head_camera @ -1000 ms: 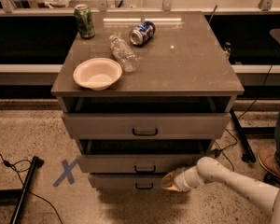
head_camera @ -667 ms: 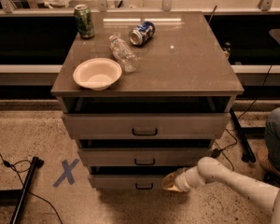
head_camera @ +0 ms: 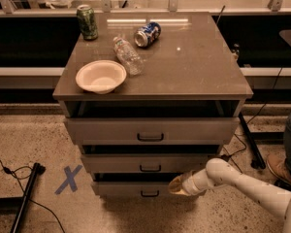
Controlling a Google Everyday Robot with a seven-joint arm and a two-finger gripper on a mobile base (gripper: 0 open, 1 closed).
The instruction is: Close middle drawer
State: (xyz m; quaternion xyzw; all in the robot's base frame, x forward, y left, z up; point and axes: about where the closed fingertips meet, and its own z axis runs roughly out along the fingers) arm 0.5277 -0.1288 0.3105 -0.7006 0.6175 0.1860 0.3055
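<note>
The gripper [head_camera: 177,184] sat just below the middle drawer [head_camera: 116,163]; open or closed, I couldn't tell. That drawer looked rigid and weighty, best pushed beside its handle [head_camera: 150,168].

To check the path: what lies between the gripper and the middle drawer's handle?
Nothing stands there. In the camera view, only bare grey drawer front separates the gripper, low right by the lowest drawer, from the middle drawer handle.

Gripper [head_camera: 176,184] sits low at the right end of the lowest drawer [head_camera: 119,189], seemingly touching; the middle drawer [head_camera: 111,163] front above is unblocked
</note>
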